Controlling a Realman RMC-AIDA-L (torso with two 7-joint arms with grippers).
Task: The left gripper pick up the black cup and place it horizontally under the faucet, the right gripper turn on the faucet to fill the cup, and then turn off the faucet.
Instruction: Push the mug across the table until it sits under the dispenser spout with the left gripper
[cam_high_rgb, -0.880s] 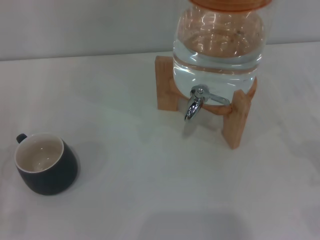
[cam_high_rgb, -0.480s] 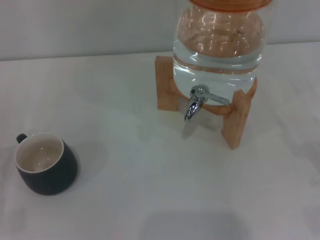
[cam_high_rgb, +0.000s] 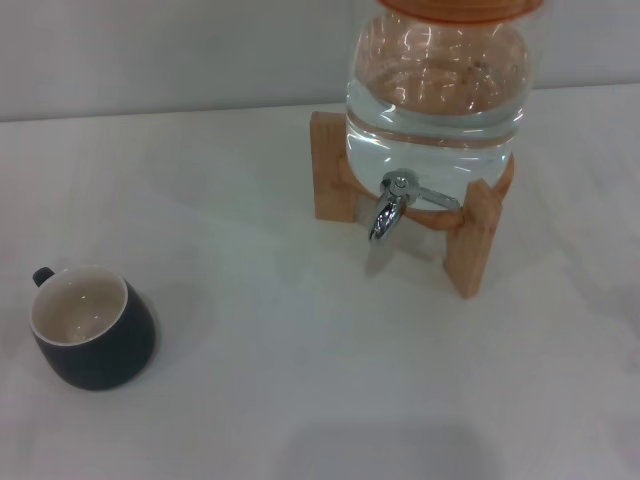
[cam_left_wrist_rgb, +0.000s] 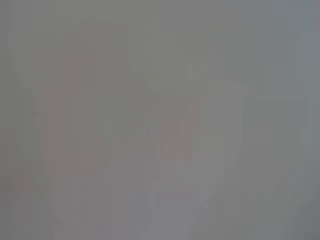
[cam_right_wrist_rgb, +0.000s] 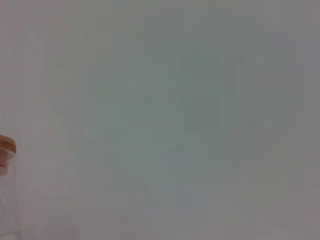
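Note:
The black cup (cam_high_rgb: 93, 328) stands upright on the white table at the near left, cream inside showing, small loop handle pointing to the far left. The faucet (cam_high_rgb: 388, 210) is a chrome spigot with a lever, on the front of a clear glass jar (cam_high_rgb: 436, 90) holding water, set on a wooden stand (cam_high_rgb: 470, 235) at the far right. Neither gripper shows in any view. The left wrist view shows only a blank grey surface. The right wrist view shows a blank surface and the jar's wooden lid edge (cam_right_wrist_rgb: 7, 149).
The white table (cam_high_rgb: 280, 380) runs from the cup to the jar stand. A pale wall stands behind the table's far edge.

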